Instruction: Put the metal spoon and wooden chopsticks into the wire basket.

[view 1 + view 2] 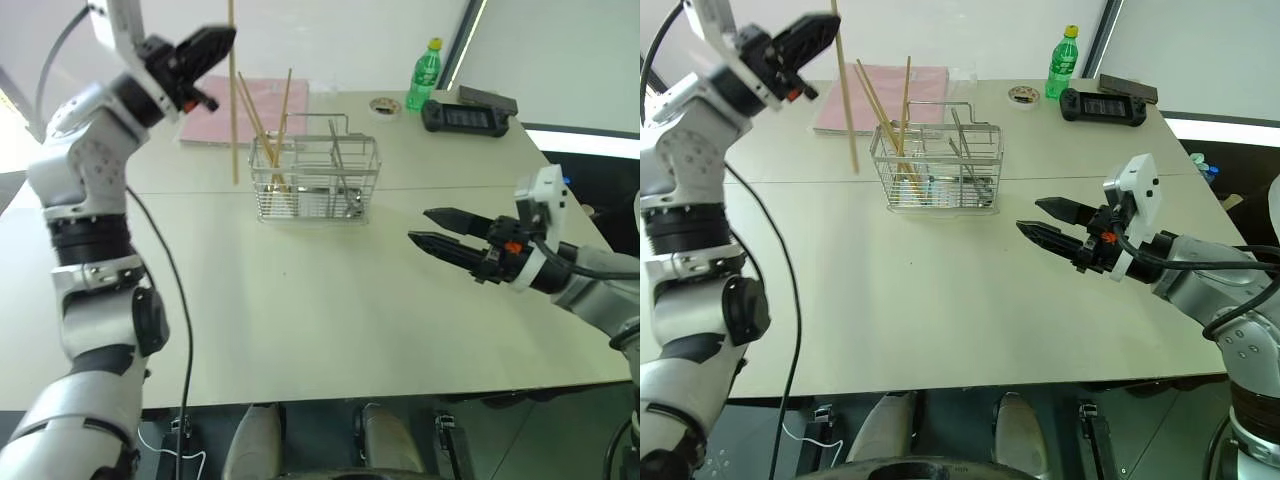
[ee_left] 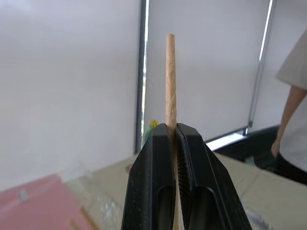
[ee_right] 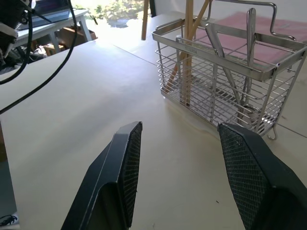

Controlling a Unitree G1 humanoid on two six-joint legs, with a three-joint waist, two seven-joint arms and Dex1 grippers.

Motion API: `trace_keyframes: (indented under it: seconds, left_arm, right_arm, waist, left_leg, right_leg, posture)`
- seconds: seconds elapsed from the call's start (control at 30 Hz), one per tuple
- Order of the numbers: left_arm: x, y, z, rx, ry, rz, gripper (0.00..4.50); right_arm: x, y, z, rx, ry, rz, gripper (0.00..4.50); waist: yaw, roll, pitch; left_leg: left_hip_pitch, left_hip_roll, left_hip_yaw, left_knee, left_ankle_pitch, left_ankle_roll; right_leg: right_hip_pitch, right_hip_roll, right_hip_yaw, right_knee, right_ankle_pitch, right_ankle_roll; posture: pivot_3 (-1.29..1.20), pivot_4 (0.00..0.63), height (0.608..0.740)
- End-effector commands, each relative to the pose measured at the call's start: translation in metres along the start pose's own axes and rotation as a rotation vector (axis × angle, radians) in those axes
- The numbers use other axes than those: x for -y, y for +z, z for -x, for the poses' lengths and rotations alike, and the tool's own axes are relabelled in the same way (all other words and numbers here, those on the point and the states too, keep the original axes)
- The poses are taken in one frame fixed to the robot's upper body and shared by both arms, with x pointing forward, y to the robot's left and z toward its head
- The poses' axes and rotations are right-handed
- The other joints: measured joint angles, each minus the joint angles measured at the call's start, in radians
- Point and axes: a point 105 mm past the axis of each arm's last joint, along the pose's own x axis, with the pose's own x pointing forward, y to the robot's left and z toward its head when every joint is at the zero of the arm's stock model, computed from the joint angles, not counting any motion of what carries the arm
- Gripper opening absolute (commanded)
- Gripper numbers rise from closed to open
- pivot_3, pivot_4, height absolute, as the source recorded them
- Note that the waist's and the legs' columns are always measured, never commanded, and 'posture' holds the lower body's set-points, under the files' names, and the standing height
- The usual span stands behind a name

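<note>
The wire basket [image 1: 315, 185] stands on the table past its middle. Pale wooden chopsticks [image 1: 262, 128] lean in its left part. The metal spoon [image 3: 250, 43] stands handle-up in its right part, beside another thin metal handle [image 3: 218, 48]. My left gripper [image 1: 215, 45] is raised high to the left of the basket and is shut on one more chopstick [image 1: 234, 120]. That chopstick hangs upright, its lower end above the table just left of the basket; it also shows between the fingers [image 2: 153, 158]. My right gripper [image 1: 425, 228] hovers open and level, right of the basket, with nothing in it.
A flat pink folder [image 1: 925, 80] lies behind the basket. A green bottle [image 1: 424, 75], a tape roll [image 1: 385, 104] and a black handheld console [image 1: 465, 117] sit at the far right of the table. A person [image 2: 292, 120] stands beyond the table.
</note>
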Motion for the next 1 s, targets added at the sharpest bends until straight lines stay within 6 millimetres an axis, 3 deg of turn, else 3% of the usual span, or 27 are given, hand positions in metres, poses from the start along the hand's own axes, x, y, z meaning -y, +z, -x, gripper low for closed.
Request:
trace_keyframes:
  seconds: [0.03, 0.17, 0.3, 0.7, 0.83, 1.0]
  left_arm:
    - [-0.004, 0.027, -0.012, 0.109, 0.026, -0.035, 0.02]
    - [-0.010, 0.027, -0.024, 0.142, 0.058, -0.051, 0.02]
    - [-0.008, 0.008, -0.027, 0.107, 0.036, -0.070, 0.02]
    - [-0.001, -0.048, -0.005, 0.016, 0.066, -0.002, 0.02]
    - [0.004, -0.056, 0.002, -0.004, 0.063, 0.030, 1.34]
    - [0.016, -0.054, 0.009, -0.016, 0.010, 0.062, 3.54]
  right_arm:
    - [-0.004, 0.007, 0.001, 0.034, 0.004, 0.023, 2.58]
    - [-0.003, 0.007, 0.003, 0.040, -0.010, 0.019, 2.58]
    - [-0.004, 0.007, 0.005, 0.050, -0.022, 0.016, 2.58]
    - [0.004, 0.020, 0.010, 0.109, -0.069, 0.025, 2.58]
    - [0.005, 0.020, 0.008, 0.107, -0.064, 0.026, 2.58]
    - [0.006, 0.020, 0.006, 0.105, -0.048, 0.021, 2.58]
  waist:
    - [-0.002, 0.000, 0.000]
    - [-0.001, 0.000, 0.000]
    - [0.000, 0.000, 0.000]
    - [0.002, -0.001, 0.000]
    - [0.002, 0.000, 0.000]
    - [0.002, 0.000, 0.000]
  left_leg:
    - [0.000, 0.000, 0.000, 0.000, 0.000, 0.000]
    - [0.000, 0.000, 0.000, 0.000, 0.000, 0.000]
    - [0.000, 0.000, 0.000, 0.000, 0.000, 0.000]
    - [0.000, 0.000, 0.000, 0.000, 0.000, 0.000]
    - [0.000, 0.000, 0.000, 0.000, 0.000, 0.000]
    - [0.000, 0.000, 0.000, 0.000, 0.000, 0.000]
  right_leg:
    - [0.000, 0.000, 0.000, 0.000, 0.000, 0.000]
    - [0.000, 0.000, 0.000, 0.000, 0.000, 0.000]
    - [0.000, 0.000, 0.000, 0.000, 0.000, 0.000]
    - [0.000, 0.000, 0.000, 0.000, 0.000, 0.000]
    - [0.000, 0.000, 0.000, 0.000, 0.000, 0.000]
    - [0.000, 0.000, 0.000, 0.000, 0.000, 0.000]
  posture:
    - [0.00, 0.150, 0.721]
    - [0.00, 0.150, 0.721]
    - [0.00, 0.150, 0.721]
    - [0.00, 0.150, 0.721]
    - [0.00, 0.150, 0.721]
    - [0.00, 0.150, 0.721]
